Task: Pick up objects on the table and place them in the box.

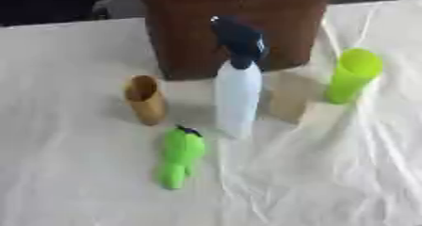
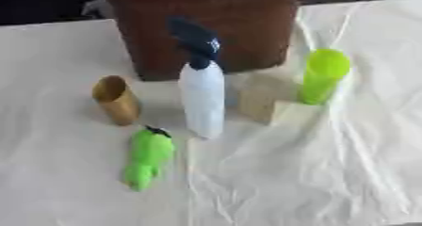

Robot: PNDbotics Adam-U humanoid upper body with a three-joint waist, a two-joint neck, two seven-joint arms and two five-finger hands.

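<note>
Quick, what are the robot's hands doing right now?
Left hand: not in view, so it cannot be told.
Right hand: not in view either.

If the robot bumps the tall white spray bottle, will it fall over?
Probably, yes. The white spray bottle stands upright, tall and narrow, with a dark trigger head on top, so a push up high would likely tip it. Its smooth sides may be slippery to hold.
</note>
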